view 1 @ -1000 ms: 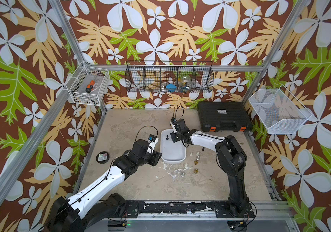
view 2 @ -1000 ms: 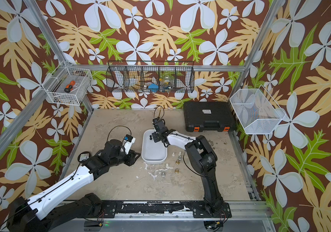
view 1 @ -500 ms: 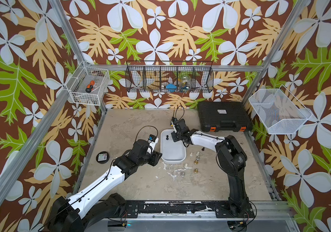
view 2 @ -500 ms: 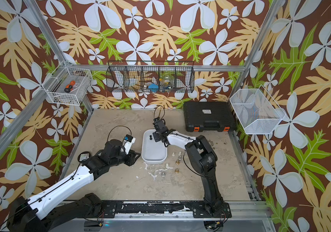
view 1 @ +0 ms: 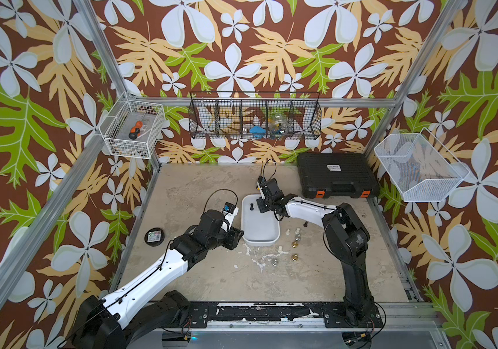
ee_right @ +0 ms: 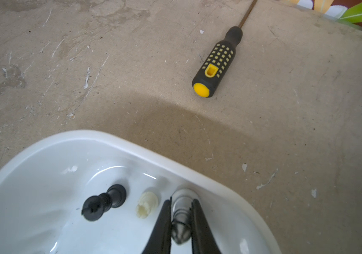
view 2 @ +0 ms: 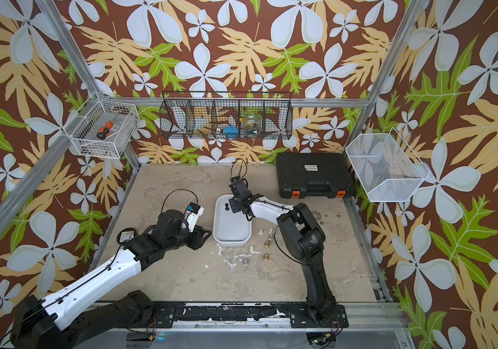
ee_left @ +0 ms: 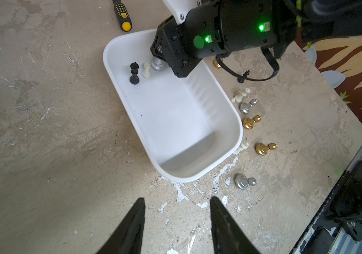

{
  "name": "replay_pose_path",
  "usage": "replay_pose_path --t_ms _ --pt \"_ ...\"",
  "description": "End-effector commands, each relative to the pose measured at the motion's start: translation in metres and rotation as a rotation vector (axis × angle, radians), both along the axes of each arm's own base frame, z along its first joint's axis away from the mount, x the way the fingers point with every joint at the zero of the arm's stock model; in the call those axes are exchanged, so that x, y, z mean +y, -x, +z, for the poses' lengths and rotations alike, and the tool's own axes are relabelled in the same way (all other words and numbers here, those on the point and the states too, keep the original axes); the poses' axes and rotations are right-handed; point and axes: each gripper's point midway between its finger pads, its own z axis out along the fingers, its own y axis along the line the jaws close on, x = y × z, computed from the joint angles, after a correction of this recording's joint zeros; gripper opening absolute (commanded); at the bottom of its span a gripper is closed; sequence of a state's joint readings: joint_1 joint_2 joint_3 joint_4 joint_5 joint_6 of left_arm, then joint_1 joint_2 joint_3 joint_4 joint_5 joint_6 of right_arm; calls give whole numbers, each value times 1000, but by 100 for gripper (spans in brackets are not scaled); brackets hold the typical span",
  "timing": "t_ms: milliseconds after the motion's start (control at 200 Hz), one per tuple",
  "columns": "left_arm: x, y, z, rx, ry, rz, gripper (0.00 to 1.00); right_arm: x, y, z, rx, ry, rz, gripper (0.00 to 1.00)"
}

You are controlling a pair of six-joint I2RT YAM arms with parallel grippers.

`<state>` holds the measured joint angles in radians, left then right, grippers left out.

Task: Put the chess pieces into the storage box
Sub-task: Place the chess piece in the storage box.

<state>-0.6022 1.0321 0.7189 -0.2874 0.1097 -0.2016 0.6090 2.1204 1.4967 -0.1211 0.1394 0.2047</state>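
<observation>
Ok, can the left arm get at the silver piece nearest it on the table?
Probably yes. The left gripper is open and empty, and only bare table lies between it and that silver piece; the storage box rim stands close by, though.

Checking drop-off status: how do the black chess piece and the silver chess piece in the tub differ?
The black chess piece stands free; the silver chess piece is clamped in the right gripper. The black one is slim; the silver one is stouter with a wider base. Both are upright inside the storage box.
</observation>
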Motion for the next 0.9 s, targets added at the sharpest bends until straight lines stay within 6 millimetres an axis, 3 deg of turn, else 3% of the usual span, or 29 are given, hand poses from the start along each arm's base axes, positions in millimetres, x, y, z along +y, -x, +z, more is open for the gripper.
replay_pose_path --t_ms 0,170,676,896 --pt "0 -2 4 -14 4 -4 50 2 6 -3 39 -11 9 10" --pt "0 -1 5 -17 6 -2 50 2 10 3 47 -32 9 9" --pt "0 -1 6 -18 8 -3 50 -6 10 -8 57 17 -15 9" --pt "0 -1 6 -19 10 -4 51 -7 9 -9 56 23 -18 18"
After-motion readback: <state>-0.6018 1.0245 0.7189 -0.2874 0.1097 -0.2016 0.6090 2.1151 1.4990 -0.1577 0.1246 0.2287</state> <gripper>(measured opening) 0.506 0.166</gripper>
